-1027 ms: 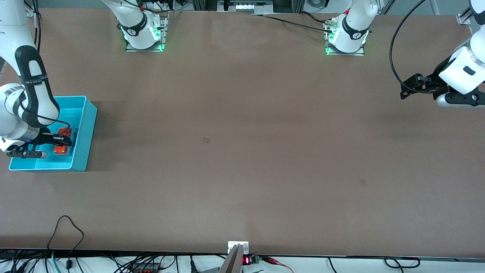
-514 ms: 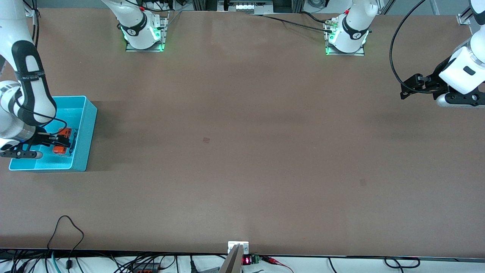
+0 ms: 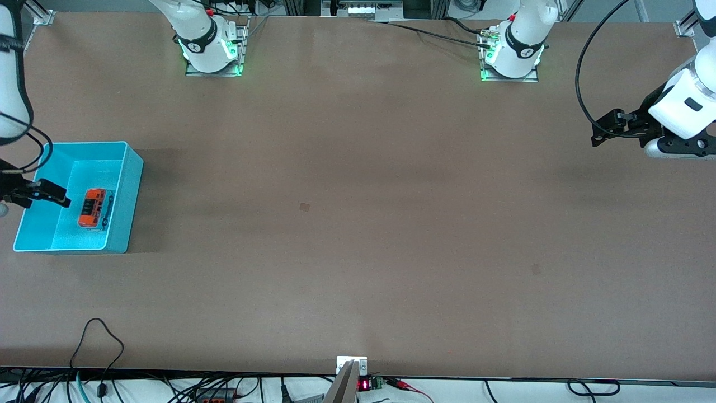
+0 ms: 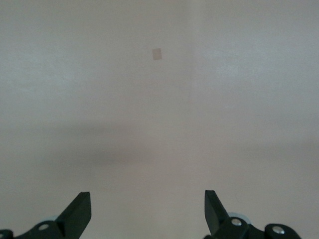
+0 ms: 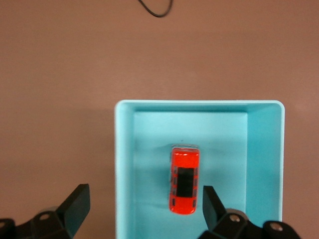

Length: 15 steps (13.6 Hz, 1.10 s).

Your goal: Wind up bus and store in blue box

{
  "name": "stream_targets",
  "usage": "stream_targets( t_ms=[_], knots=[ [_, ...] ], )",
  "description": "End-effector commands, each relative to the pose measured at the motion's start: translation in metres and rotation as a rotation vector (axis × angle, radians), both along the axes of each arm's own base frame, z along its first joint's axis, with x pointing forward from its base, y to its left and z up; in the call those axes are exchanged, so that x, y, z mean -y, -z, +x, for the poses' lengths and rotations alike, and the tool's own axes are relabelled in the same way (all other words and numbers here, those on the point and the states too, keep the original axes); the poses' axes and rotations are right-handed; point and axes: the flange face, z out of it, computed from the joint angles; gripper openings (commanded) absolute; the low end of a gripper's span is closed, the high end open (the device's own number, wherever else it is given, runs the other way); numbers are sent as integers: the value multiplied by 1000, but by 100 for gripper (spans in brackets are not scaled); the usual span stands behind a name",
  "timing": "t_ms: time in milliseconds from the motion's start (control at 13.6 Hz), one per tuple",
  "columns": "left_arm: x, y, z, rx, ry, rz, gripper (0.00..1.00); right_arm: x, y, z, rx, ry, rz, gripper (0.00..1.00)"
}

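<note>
Bus (image 3: 93, 208): small orange toy with dark roof windows, lying flat on the floor of the blue box (image 3: 132, 184), roof up, close to the box wall that faces the table's middle; touched by neither gripper.
Blue box: open-topped cyan bin at the right arm's end of the table, much longer than the bus; nothing else visible inside.
Right gripper (image 3: 39, 191): over the box's outer edge, jaws spread wide and empty; in the right wrist view the bus (image 5: 184, 180) shows below, nearer to one fingertip than to the other.
Left gripper (image 3: 607, 129): waiting above bare table (image 3: 358, 224) at the left arm's end, jaws wide apart, holding nothing.
Handling, as a judgement: probably light, rigid plastic with smooth glossy sides, so likely to slip under a loose pinch; wheels would let it roll if nudged on the box floor.
Where to take hold: across the two long flanks at mid-length, fingers clear of wheels and roof; the nearby box wall leaves little room for a finger on that side.
Task state, as a judgement: storing looks done, with the bus resting in the box.
</note>
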Motion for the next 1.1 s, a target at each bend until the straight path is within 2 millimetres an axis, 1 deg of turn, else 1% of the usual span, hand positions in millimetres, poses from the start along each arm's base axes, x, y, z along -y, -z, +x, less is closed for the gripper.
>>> stream_targets(
  t_ms=[0,147,293,367,440,514,587,660,734,807,954,1027],
  knots=[
    [-2,-6,2,-5,-13,-15,100,-45,-37,14,-17,5,56,100],
    [-1,-6,2,-5,-10,-16,100,-76,-64,19,-33,49,76,100],
    [-1,-6,2,-5,-10,-16,100,-103,-91,17,-49,74,93,100],
    [-1,-6,2,-5,-11,-15,100,-123,-105,15,-66,73,99,100],
    [-1,-6,2,-5,-10,-16,100,-136,-119,12,-75,80,105,100],
    [-1,-6,2,-5,-10,-16,100,-143,-127,9,-85,96,98,100],
    [-2,-6,2,-5,-13,-15,100,-145,-136,6,-76,103,84,100],
    [-1,-6,2,-5,-10,-16,100,-141,-138,4,-80,105,80,100],
    [-2,-6,2,-5,-11,-16,100,-135,-141,-3,-100,111,79,100],
    [-1,-6,2,-5,-10,-16,100,-127,-141,-7,-121,122,77,100],
    [-1,-6,2,-5,-10,-16,100,-130,-157,-15,-94,108,29,100],
    [-1,-6,2,-5,-10,-16,100,-132,-159,-20,-95,101,-4,100]
  ],
)
